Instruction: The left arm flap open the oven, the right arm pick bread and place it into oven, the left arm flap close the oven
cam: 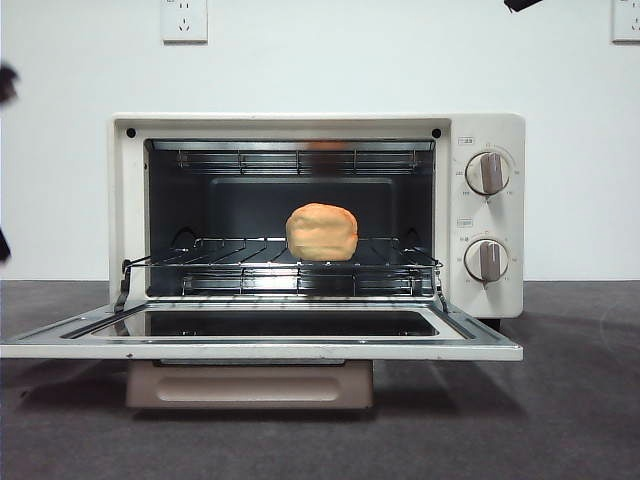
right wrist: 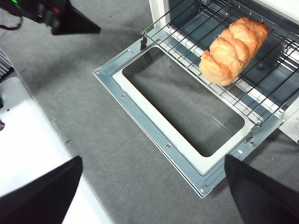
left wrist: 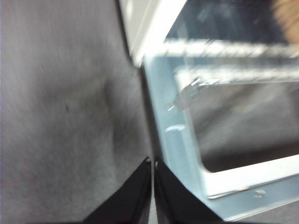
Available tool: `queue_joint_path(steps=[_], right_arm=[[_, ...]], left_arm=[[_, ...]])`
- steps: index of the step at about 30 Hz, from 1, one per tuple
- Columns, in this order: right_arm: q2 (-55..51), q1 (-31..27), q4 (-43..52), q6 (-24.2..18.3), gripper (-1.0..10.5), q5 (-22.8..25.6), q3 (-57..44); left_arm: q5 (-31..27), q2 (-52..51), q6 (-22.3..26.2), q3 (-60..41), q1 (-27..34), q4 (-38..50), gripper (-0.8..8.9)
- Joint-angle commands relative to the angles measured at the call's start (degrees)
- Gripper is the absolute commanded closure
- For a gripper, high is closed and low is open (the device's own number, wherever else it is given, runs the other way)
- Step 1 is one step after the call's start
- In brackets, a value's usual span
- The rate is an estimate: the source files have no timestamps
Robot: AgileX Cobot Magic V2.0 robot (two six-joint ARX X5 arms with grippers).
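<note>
- A grey table (cam: pixel 580 420) stands before a white wall.
- The bread (cam: pixel 321 232) sits on the oven (cam: pixel 480 215) rack, lengthwise front to back.
- The door (right wrist: pixel 154 135) lies flat open.
- The left gripper (left wrist: pixel 153 161), pinched closed and empty, hovers just beside the door's edge.
- The right gripper (right wrist: pixel 149 186), spread wide and empty, waits above.
</note>
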Motion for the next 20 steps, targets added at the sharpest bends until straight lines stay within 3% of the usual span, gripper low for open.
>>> queue_joint_path(steps=[1,11,20], right_arm=[[0.33,0.52,0.15,-0.50,4.6,-0.13,1.03],[0.33,0.52,0.15,-0.48,4.6,-0.13,1.03],[0.33,0.52,0.15,-0.24,4.6,-0.13,1.03]], left_arm=[[1.62,4.90,1.05,-0.02,0.13,3.04,7.99],[3.32,19.50,1.75,-0.02,0.50,11.41,7.99],[10.08,25.53,1.79,-0.02,0.52,14.73,7.99]])
